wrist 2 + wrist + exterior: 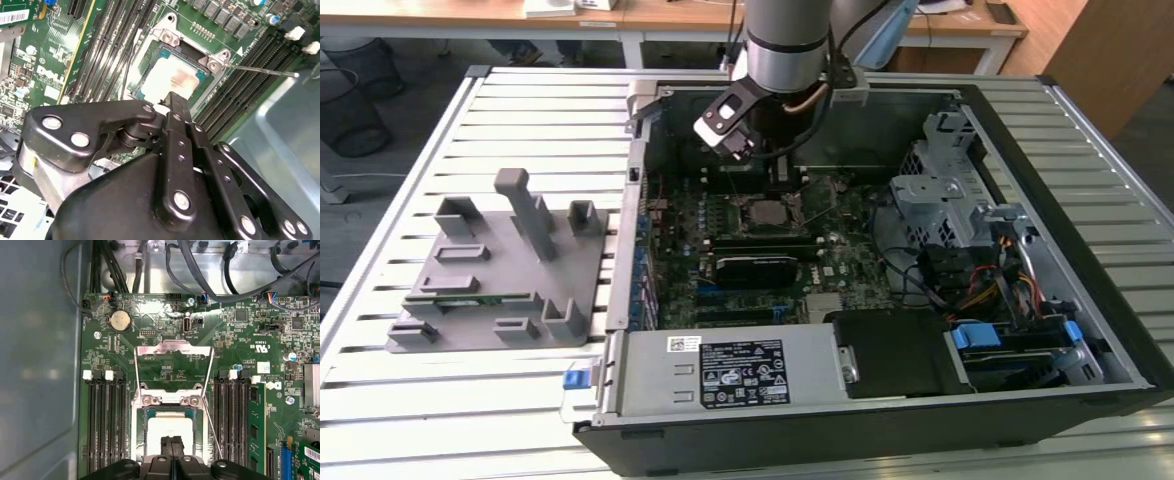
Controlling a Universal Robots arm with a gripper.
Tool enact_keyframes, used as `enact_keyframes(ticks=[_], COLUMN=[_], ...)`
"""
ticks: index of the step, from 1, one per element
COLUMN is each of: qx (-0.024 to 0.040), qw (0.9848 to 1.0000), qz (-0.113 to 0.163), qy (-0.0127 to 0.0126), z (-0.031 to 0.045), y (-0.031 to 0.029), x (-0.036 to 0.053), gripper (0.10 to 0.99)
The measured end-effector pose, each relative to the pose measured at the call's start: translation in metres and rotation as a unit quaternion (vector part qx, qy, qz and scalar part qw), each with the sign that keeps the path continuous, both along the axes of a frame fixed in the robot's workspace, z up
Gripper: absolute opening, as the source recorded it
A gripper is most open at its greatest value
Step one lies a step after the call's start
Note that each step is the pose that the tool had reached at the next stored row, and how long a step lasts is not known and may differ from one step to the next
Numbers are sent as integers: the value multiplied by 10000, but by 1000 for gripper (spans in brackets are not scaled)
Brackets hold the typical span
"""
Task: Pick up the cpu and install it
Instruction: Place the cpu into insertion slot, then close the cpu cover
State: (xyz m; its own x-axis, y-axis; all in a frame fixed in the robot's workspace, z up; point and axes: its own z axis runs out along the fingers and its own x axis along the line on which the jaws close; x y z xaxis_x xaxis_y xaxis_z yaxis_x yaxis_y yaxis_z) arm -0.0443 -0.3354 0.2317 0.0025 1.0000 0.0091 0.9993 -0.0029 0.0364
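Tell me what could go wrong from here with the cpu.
1. The shut tool sits right at the cpu lying in the socket; pushing down could tilt the chip or damage the socket.
2. The hold-down frame stands open and the lever is free, so the cpu is unclamped; a sideways drag could shift it.
3. That thin lever lies close beside the tool and might snag.
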Motion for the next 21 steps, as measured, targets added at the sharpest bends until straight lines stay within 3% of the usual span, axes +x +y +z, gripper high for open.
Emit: enact_keyframes(ticks=[6,14,21], qx=[49,66,75], qw=[10000,10000,10000], qz=[0,0,0], qy=[1,0,0], z=[83,203,374], y=[0,0,0], x=[0,0,0], gripper=[106,106,106])
